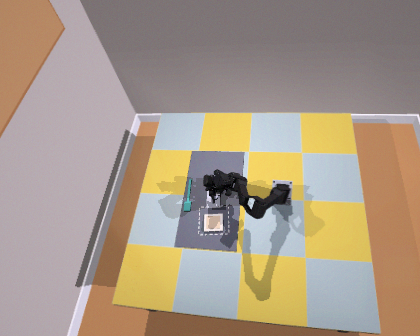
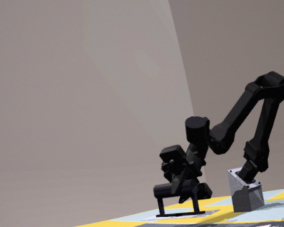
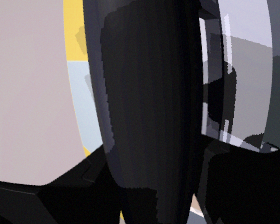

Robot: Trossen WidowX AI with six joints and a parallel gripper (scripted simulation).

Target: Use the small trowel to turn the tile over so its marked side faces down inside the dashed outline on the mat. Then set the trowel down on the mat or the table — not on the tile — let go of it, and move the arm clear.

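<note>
The trowel point(image 1: 216, 197) point(image 2: 166, 190) point(image 3: 148, 90) has a thick dark handle, posts with a dark crossbar and a pale flat blade. My gripper point(image 1: 214, 190) point(image 2: 180, 194) point(image 3: 148, 136) is shut on the handle. In the exterior view the blade looks low over the mat; whether it touches cannot be told. The tile point(image 1: 213, 223) lies inside the dashed outline point(image 1: 199, 220), just beyond the blade's end, apparently flat. Its upper face shows a pale border and tan centre, with no dark mark visible. The exterior view does not show the tile.
A teal long-handled tool point(image 1: 187, 204) lies along the left side of the dark mat point(image 1: 206, 162). The arm base point(image 1: 282, 192) point(image 2: 247, 197) stands right of the mat on the yellow and pale blue checked table point(image 1: 271, 285).
</note>
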